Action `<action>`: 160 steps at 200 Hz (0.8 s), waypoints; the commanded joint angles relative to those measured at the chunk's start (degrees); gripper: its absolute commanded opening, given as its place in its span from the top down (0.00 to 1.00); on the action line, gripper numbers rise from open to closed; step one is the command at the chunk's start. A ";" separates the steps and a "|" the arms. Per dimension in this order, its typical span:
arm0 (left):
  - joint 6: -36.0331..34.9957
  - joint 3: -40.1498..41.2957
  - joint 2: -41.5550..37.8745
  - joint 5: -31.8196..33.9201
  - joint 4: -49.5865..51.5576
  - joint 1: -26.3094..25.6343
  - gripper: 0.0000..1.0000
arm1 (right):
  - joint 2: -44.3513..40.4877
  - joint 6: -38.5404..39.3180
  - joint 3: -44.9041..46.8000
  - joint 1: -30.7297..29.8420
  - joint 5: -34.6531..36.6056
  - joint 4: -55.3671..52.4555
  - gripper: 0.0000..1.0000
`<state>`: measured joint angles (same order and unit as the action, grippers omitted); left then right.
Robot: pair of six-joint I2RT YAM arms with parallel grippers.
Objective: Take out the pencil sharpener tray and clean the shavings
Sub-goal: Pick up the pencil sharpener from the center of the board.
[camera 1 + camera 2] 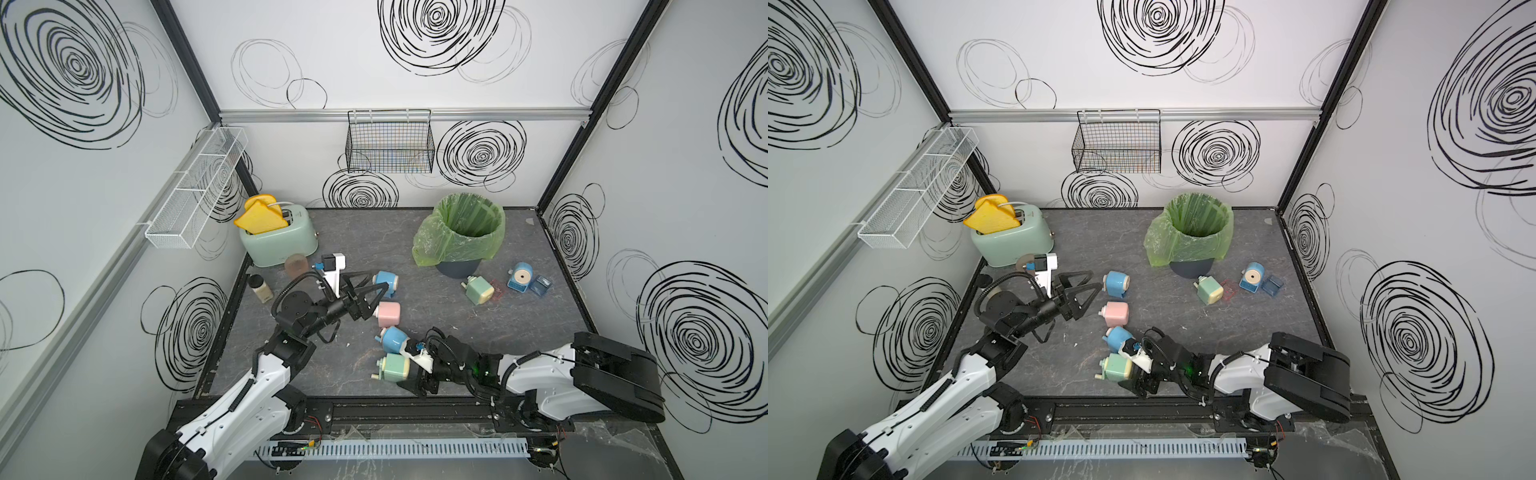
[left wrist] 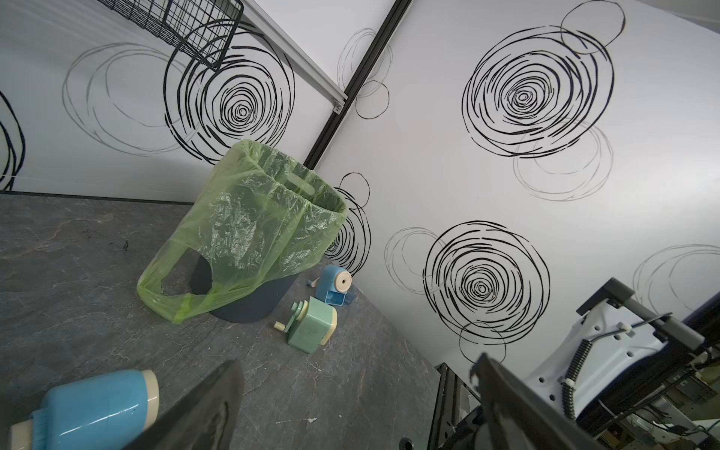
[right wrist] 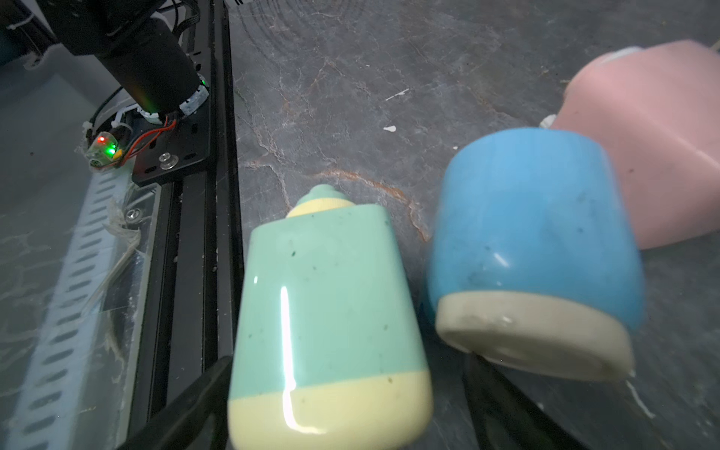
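Though cluttered, dark marbled tabletop [image 1: 457, 316] between white swirl-marked walls [image 1: 353, 54]

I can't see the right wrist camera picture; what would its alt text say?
A mint-green and yellow pencil sharpener lies between the open black fingers of the right gripper. A blue sharpener lies beside it, a pink one beyond, on a dark grey table.

surface: grey marbled tabletop [image 1: 415, 257] | on it: toaster [image 1: 282, 245], lined bin [image 1: 461, 237], jar [image 1: 259, 286], six pencil sharpeners [image 1: 386, 284] [image 1: 389, 314] [image 1: 394, 338] [image 1: 396, 366] [image 1: 479, 291] [image 1: 521, 277], two trays [image 1: 497, 289] [image 1: 541, 286]
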<state>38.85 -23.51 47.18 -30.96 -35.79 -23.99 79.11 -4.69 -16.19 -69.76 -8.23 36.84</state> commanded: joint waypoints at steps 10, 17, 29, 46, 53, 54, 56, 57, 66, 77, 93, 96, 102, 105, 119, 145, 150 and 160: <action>-0.44 -0.40 -0.68 0.20 -1.70 0.32 0.03 | -0.24 1.46 -1.42 -1.41 1.48 1.31 0.23; -0.44 -0.44 -0.68 0.20 -1.73 0.31 0.03 | -0.54 1.57 -1.39 -1.58 1.63 0.97 0.27; -0.44 -0.44 -0.68 0.20 -1.77 0.34 0.03 | -1.42 1.74 -1.14 -1.65 1.48 0.12 0.33; -0.37 -0.48 -0.53 0.02 -1.93 0.33 0.03 | -3.66 2.60 -0.65 -1.78 0.21 -1.61 0.46; -0.28 -0.40 -0.44 -0.12 -2.21 0.34 0.03 | -4.79 3.00 -0.54 -1.79 -0.45 -2.85 0.50; -0.23 -0.40 -0.43 -0.14 -2.33 0.30 0.03 | -4.91 3.05 -0.52 -1.79 -0.55 -3.01 0.51; -0.15 -0.40 -0.38 -0.19 -2.46 0.29 0.03 | -5.28 3.18 -0.54 -1.79 -0.73 -3.38 0.52; -0.12 -0.40 -0.36 -0.22 -2.49 0.32 0.03 | -5.50 3.23 -0.53 -1.79 -0.82 -3.63 0.53; 0.20 -0.47 -0.10 -0.73 -3.23 0.29 0.03 | -7.12 3.77 -0.71 -1.79 -1.79 -5.82 0.57; 0.51 -0.49 0.26 -1.57 -4.32 0.34 0.03 | -9.15 4.15 -0.97 -1.63 -2.63 -8.87 0.60; 0.86 -0.49 0.68 -2.87 -5.85 0.19 0.03 | -12.63 4.52 -2.21 -0.84 -4.69 -14.68 0.60; 0.94 -0.42 0.78 -3.18 -6.26 0.11 0.03 | -13.35 4.60 -2.51 -0.58 -5.57 -15.71 0.61; 1.05 -0.40 0.97 -3.76 -6.98 -0.13 0.03 | -14.81 4.47 -3.14 0.19 -6.80 -17.90 0.61; 1.13 -0.43 1.05 -4.06 -7.38 -0.34 0.03 | -15.45 3.95 -3.48 0.56 -6.92 -18.74 0.61; 1.23 -0.53 1.63 -5.72 -9.19 -1.33 0.03 | -18.53 0.96 -4.89 3.74 -10.80 -21.19 0.61; 0.38 -1.48 3.07 -8.44 -11.11 -4.13 0.03 | -23.56 -1.93 -9.82 8.84 -12.04 -29.19 0.62; 0.04 -1.62 3.21 -8.54 -11.23 -4.66 0.03 | -24.39 -2.93 -10.29 9.81 -12.41 -29.23 0.62; -0.76 -2.01 3.54 -8.48 -10.92 -5.55 0.03 | -25.48 -3.97 -12.41 11.76 -13.32 -31.40 0.62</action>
<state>39.16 -23.59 50.13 -36.62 -41.78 -27.62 57.08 -5.23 -23.70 -61.47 -17.67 11.31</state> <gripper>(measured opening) 0.974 0.562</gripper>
